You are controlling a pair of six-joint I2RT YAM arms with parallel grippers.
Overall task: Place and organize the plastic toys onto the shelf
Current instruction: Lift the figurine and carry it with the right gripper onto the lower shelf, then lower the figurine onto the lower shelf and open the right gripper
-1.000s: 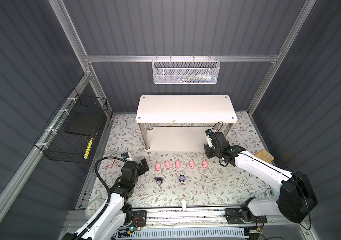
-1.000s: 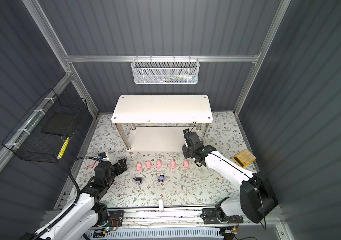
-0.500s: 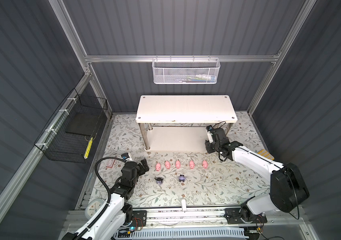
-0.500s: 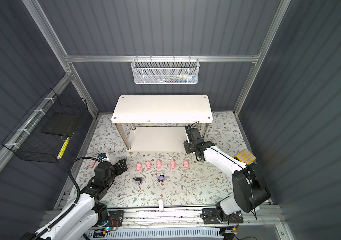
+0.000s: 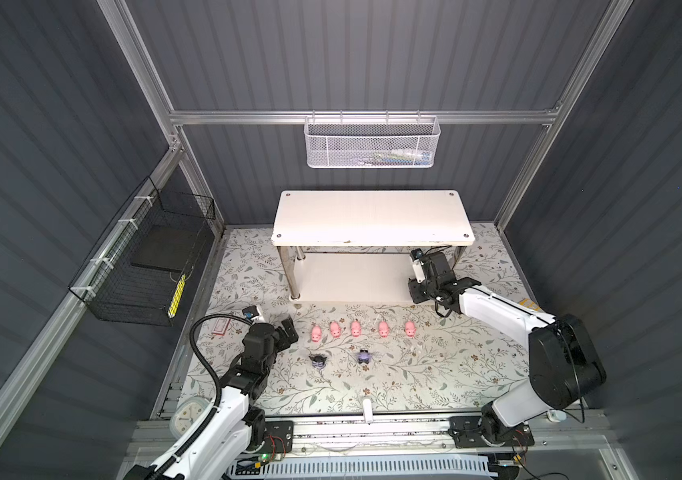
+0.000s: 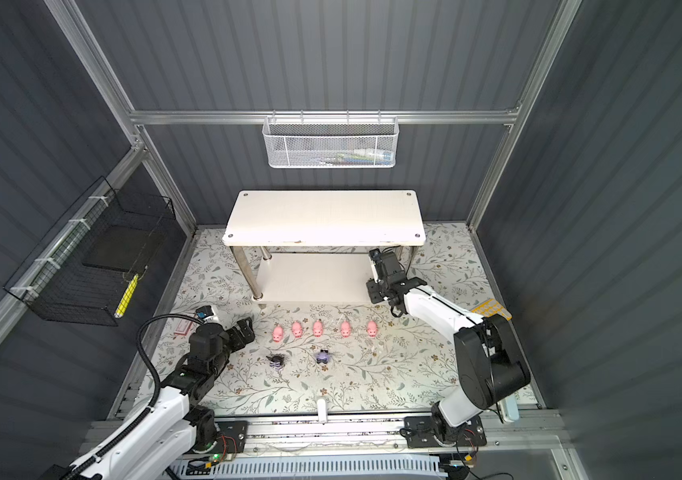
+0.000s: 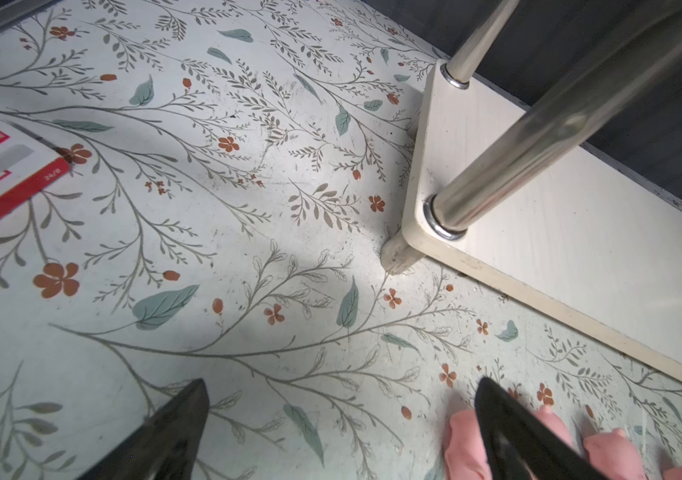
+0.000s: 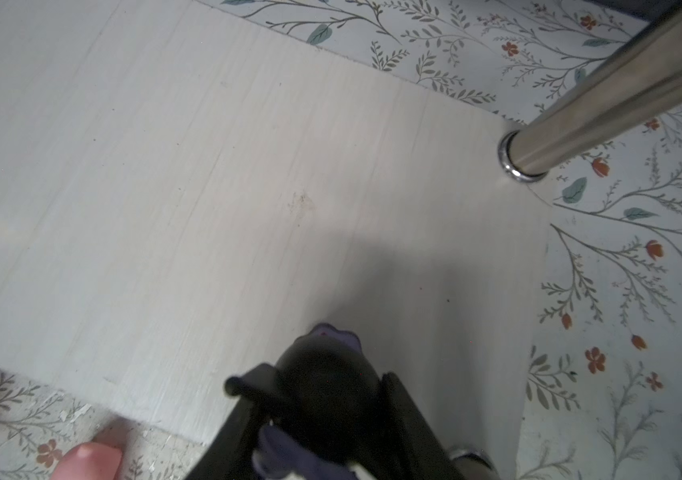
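1. Jaws of the left gripper [image 5: 287,331] stand wide apart and empty, low over the floral worktop [image 5: 435,374], just beside the leftmost pig.
2. Five pink pigs [image 5: 355,328] stand in a row on the worktop in front of the shelf [image 5: 372,216]. Two black-and-purple figures [image 5: 318,360] lie just in front of that row.
3. Right gripper [image 8: 322,395] has its jaws clamped on a third black-and-purple figure [image 8: 333,338], over the right front corner of the shelf's lower board [image 5: 352,276].
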